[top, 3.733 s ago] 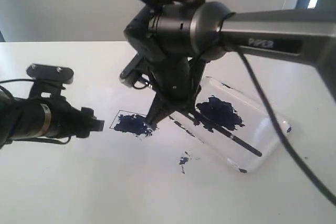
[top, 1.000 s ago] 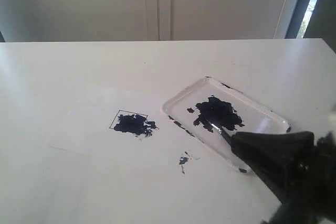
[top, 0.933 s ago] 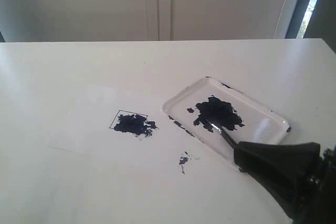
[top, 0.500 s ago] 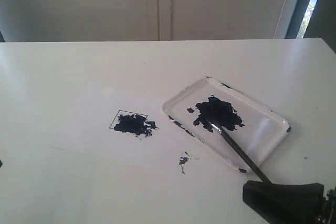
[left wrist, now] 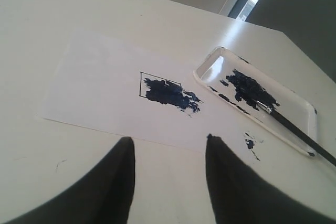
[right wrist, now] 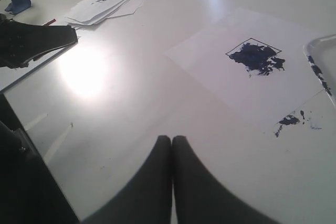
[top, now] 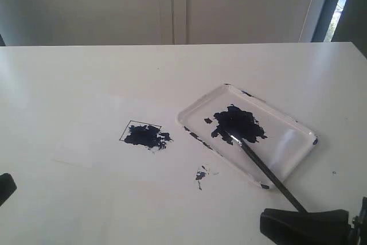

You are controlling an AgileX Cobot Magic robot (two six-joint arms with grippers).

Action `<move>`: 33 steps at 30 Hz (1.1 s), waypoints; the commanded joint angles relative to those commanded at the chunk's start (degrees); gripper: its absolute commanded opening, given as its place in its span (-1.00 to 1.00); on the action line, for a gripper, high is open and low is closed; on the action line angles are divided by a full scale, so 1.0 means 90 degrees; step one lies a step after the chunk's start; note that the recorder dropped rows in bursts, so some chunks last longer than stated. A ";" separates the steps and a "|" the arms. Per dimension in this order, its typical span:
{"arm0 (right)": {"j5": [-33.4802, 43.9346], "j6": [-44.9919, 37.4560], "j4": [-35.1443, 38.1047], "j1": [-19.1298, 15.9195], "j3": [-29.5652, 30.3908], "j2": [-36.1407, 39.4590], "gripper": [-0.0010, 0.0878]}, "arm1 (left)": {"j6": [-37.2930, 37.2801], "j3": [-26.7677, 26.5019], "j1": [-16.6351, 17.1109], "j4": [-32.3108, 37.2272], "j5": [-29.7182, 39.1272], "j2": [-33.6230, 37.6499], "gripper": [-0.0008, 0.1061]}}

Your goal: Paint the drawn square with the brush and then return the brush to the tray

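The right gripper (top: 269,223) has drawn back to the exterior view's bottom edge, mostly cut off; the brush (top: 264,168) lies tip in the tray (top: 289,142), handle over its rim, on the white table (top: 86,73). Left wrist view: the left gripper (left wrist: 169,139), fingers (left wrist: 118,182) spread, near the paper (left wrist: 94,93) bearing the drawn square (left wrist: 157,85). Right wrist view: fingers (right wrist: 157,182) pressed together.

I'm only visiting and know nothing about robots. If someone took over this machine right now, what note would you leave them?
Left gripper: open, empty, well above the table near the paper.
Right gripper: shut, nothing between its fingers.
Brush: tip on the paint blot in the tray, handle sticking out over the rim.
Square: dark paint inside, some spilling past the outline.
Done: square painted, brush in the tray.
Left: apparently nothing, except perhaps parking the arms.
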 joint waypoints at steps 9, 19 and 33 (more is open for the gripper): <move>0.0000 0.0000 0.0000 0.0000 0.0000 0.0000 -0.98 | 0.0000 0.0000 0.0000 0.0000 0.0000 0.0000 -0.09; -0.0037 0.0000 0.0000 -0.0211 0.0000 -0.0944 -0.98 | 0.0012 0.0000 0.0015 0.0000 -0.0011 0.0000 -0.09; -0.0042 0.0000 0.0000 -0.2686 0.0000 -0.2444 -0.98 | 0.0012 0.0000 0.0937 0.0000 0.0009 -0.1338 -0.09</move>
